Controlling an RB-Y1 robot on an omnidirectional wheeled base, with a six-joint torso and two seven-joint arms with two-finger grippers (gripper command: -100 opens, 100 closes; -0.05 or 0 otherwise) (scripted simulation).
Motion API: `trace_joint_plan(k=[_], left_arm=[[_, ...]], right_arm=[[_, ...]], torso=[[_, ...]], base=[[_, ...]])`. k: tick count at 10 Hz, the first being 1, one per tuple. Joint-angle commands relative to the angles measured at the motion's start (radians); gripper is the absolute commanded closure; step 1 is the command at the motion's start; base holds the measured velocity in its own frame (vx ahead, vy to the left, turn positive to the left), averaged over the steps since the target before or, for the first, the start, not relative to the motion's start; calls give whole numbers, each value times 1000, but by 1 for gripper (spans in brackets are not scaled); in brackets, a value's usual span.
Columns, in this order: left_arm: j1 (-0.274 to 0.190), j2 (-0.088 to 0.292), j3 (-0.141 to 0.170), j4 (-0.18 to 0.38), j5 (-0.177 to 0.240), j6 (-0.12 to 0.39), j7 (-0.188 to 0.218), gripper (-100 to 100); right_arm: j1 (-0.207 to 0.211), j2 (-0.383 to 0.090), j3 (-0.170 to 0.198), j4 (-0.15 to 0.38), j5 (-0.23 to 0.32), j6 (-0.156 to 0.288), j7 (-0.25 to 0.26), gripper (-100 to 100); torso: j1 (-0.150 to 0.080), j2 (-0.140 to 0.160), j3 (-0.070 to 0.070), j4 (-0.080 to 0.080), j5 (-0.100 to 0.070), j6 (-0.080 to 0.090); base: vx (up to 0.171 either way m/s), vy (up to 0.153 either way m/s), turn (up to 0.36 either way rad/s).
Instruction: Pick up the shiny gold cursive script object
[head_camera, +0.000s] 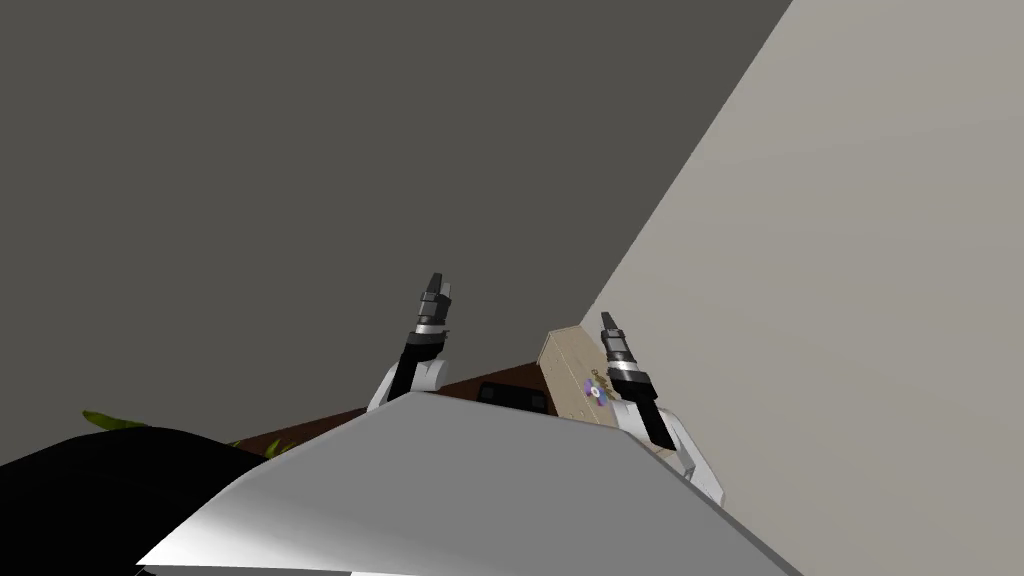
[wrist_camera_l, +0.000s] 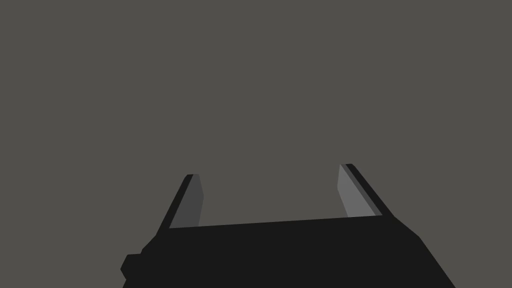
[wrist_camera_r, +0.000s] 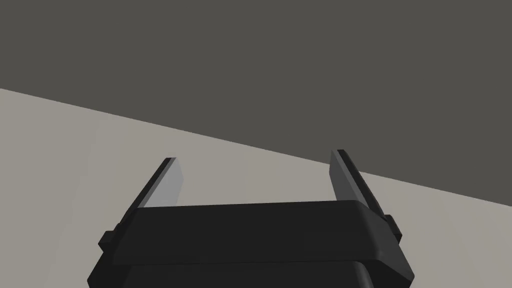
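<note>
Gold script obj (head_camera: 598, 375) near R gripper (head_camera: 606, 318); jaws apart.

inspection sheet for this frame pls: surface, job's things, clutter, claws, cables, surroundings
Surface: pale beige top next to the light grey wall, under the right forearm.
Job's things: small yellowish shape on that top, probably the script object; too small to confirm.
Clutter: purple item right beside the yellowish shape; dark box on a brown surface; green leaves far to my left.
Claws: left claw open, empty, raised toward the dark grey wall; right claw open, empty, raised above the beige top, aimed where the two walls meet.
Cables: nothing seen.
Surroundings: two walls meeting at a corner; black area low on my left.
</note>
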Motion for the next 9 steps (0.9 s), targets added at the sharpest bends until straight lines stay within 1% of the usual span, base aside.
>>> trace_joint_plan(k=[1,2,3,4,5,6,7,8,9], left_arm=[[0,0,0,0,0,0,0,0],[0,0,0,0,0,0,0,0],[0,0,0,0,0,0,0,0],[0,0,0,0,0,0,0,0],[0,0,0,0,0,0,0,0],[0,0,0,0,0,0,0,0],[0,0,0,0,0,0,0,0],[0,0,0,0,0,0,0,0],[0,0,0,0,0,0,0,0]], right_arm=[[-2,-27,-6,50,31,1,14,-100],[-2,-27,-6,69,31,1,14,-100],[-4,-51,-8,112,60,3,25,-100],[-4,-51,-8,121,60,3,25,-100],[-7,-75,-8,148,90,4,35,-100],[-7,-75,-8,174,90,4,35,-100],[-10,-100,-6,207,120,4,44,-100],[-10,-100,-6,229,120,4,44,-100],[-13,-126,-2,265,152,4,51,-100]], torso=[[0,0,0,0,0,0],[0,0,0,0,0,-1],[0,0,0,0,0,0],[-1,0,0,0,0,0],[0,1,0,0,0,0],[-1,0,0,0,0,0],[-1,0,0,0,0,0],[-1,0,0,0,0,0],[-1,1,0,0,0,0]], base=[[55,17,228],[53,3,93],[56,3,202],[46,-2,107],[51,-1,221],[50,-11,103],[55,-1,214],[40,-6,100],[40,-7,192]])
